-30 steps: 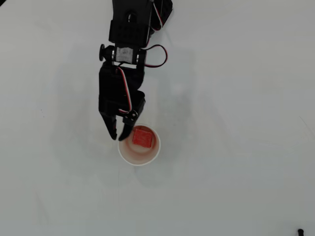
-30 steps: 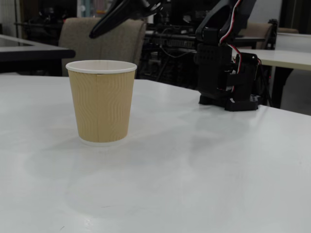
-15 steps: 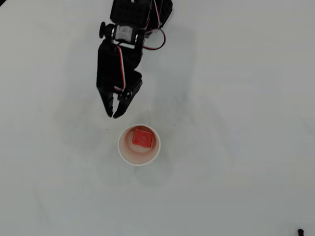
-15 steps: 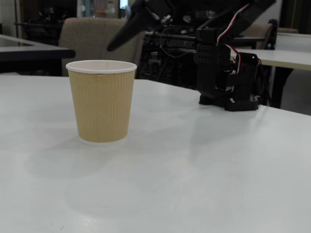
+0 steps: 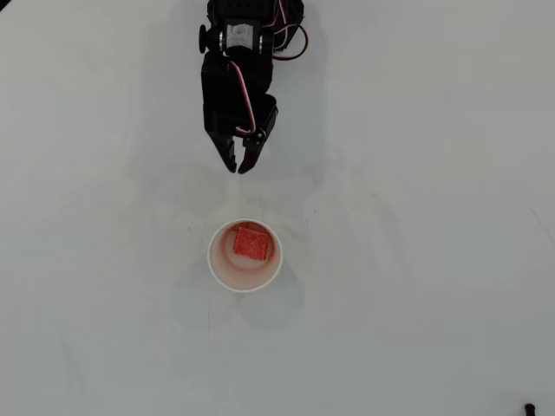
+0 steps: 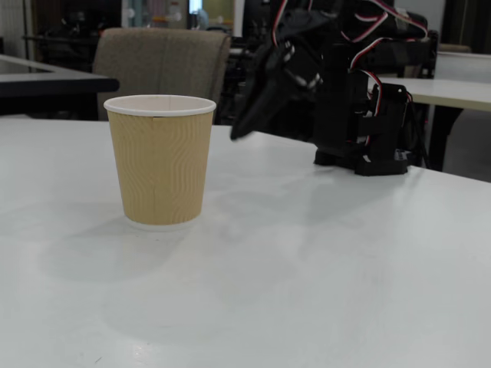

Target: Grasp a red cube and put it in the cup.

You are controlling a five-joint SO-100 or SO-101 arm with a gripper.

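Bright, even light is washing the white desk (image 5: 416,303) in the overhead view, leaving only faint, soft shadows around the cup (image 5: 218,269) and tool (image 5: 237,165). In the fixed view the cup is casting several pale overlapping shadows, while the background is sitting dimmer and slightly blurred.

- In the overhead view the cup (image 5: 245,256) stands upright on the counter (image 5: 416,286), near the middle.
- The red cube (image 5: 251,242) lies inside the cup, toward the rim's upper side.
- The gripper (image 5: 237,166) hangs above the cup in that view, apart from its rim.
- In the fixed view the cup (image 6: 160,159) stands left, the gripper (image 6: 239,132) right of it and behind, off the counter (image 6: 322,276).
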